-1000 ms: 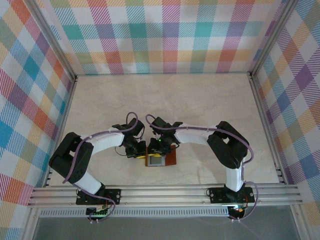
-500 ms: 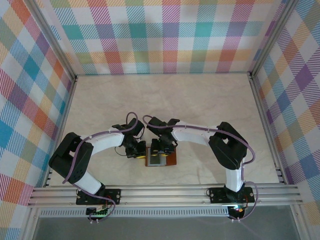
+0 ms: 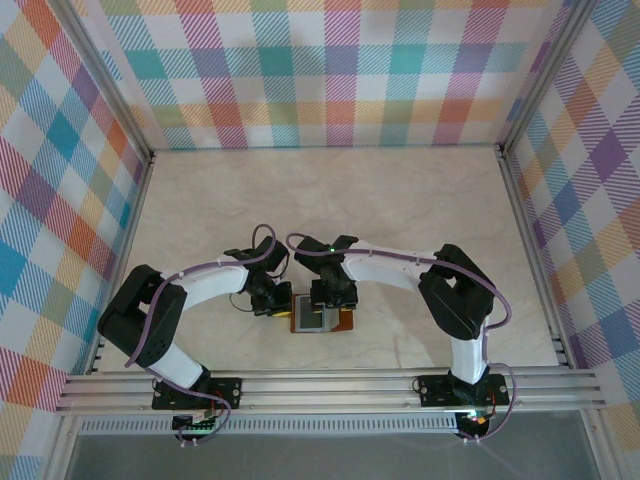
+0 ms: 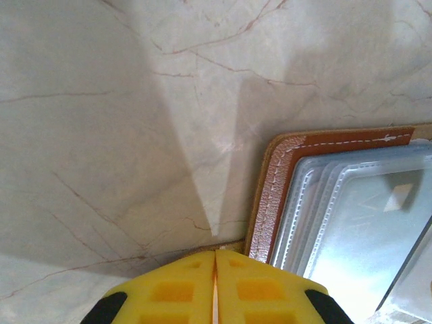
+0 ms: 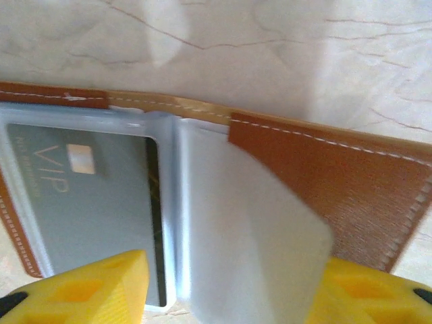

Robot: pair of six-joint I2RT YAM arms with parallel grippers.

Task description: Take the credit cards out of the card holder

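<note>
Tan-brown leather marked the card holder [image 3: 343, 321], which lay open and flat on the tabletop [image 3: 400, 210], close to the near edge and between your two arms.

1. Your left fingers [image 3: 279, 304] were pressed together, pad against pad, with nothing between them. In the left wrist view these fingers [image 4: 196, 283] sat just beside the stitched brown border of the card holder [image 4: 270, 189]. You could not tell from that view whether they touched the leather.

2. Your right fingers [image 3: 326, 299] stood well apart over the middle of the card holder. In the right wrist view a frosted plastic sleeve lay skewed across the brown leather [image 5: 344, 189], with its blurred near end between the two yellow fingers [image 5: 81, 293]. A gap showed between the sleeve and one pad, so the fingers were not clamped on it. You could not tell whether the sleeve touched the other pad.

3. A grey card [image 5: 88, 196] printed "VIP", with a dark stripe along one edge, sat inside a clear sleeve [image 5: 165, 142] beside the frosted one.
</note>
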